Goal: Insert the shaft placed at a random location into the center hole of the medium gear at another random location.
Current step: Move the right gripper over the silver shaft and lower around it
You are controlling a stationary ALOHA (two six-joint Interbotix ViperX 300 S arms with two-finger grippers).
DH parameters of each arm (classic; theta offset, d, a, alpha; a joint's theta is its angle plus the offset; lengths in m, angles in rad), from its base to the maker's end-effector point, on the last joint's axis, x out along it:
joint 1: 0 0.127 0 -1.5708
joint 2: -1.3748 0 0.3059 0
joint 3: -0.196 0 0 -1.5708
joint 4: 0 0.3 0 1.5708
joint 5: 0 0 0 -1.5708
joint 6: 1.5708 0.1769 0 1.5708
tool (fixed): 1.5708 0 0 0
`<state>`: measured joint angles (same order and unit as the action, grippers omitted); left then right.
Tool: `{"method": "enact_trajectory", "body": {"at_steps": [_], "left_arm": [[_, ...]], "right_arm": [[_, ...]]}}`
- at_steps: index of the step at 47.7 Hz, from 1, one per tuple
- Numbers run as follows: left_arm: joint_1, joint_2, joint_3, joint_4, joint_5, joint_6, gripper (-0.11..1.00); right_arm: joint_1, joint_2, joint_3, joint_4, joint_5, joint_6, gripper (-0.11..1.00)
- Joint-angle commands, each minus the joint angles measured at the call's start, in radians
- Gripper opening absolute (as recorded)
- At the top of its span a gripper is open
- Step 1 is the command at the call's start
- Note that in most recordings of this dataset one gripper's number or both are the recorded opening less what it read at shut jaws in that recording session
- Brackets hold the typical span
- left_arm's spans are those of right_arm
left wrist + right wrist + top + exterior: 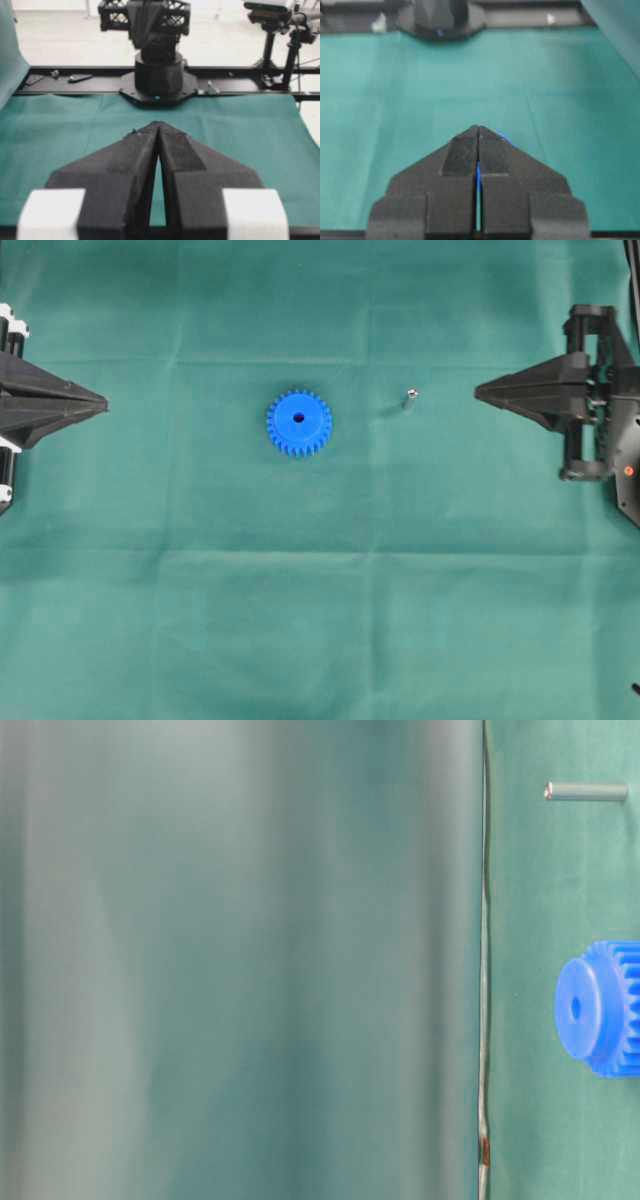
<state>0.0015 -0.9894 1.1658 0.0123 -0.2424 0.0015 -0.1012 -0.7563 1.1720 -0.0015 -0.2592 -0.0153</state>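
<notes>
A: On the green cloth [320, 620], what does the medium gear [299, 423] look like?

B: Bright blue, toothed all round, lying flat, with a dark center hole [299, 418].

A: And the shaft [411, 395]?

B: A tiny silvery pin standing just right of the gear, apart from it.

A: The grippers?

B: The left gripper [103, 401] sits well left of the gear, jaws together; the right gripper [478, 392] right of it beyond the pin, jaws together, both holding nothing.
</notes>
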Motion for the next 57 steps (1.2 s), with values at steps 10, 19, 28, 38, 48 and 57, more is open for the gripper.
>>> {"method": "enact_trajectory", "body": {"at_steps": [10, 19, 28, 38, 48, 57], "left_arm": [[0.0, 0.003, -0.026, 0.003, 0.002, -0.003, 0.0], [0.0, 0.003, -0.026, 0.003, 0.003, -0.003, 0.0], [0.0, 0.003, -0.025, 0.003, 0.009, -0.005, 0.0], [0.0, 0.003, -0.025, 0.003, 0.014, -0.003, 0.0], [0.0, 0.002, -0.025, 0.003, 0.015, -0.005, 0.0], [0.0, 0.002, -0.025, 0.003, 0.021, -0.005, 0.0]], "right_arm": [[-0.071, 0.199, -0.04, 0.002, -0.097, -0.009, 0.5], [-0.121, 0.364, -0.04, -0.002, -0.215, -0.018, 0.89], [-0.147, 0.514, -0.048, 0.009, -0.299, -0.018, 0.83], [-0.149, 0.63, -0.051, 0.028, -0.373, -0.015, 0.83], [-0.149, 0.716, -0.046, 0.037, -0.422, -0.006, 0.83], [-0.149, 0.776, -0.044, 0.04, -0.457, 0.011, 0.83]]}}
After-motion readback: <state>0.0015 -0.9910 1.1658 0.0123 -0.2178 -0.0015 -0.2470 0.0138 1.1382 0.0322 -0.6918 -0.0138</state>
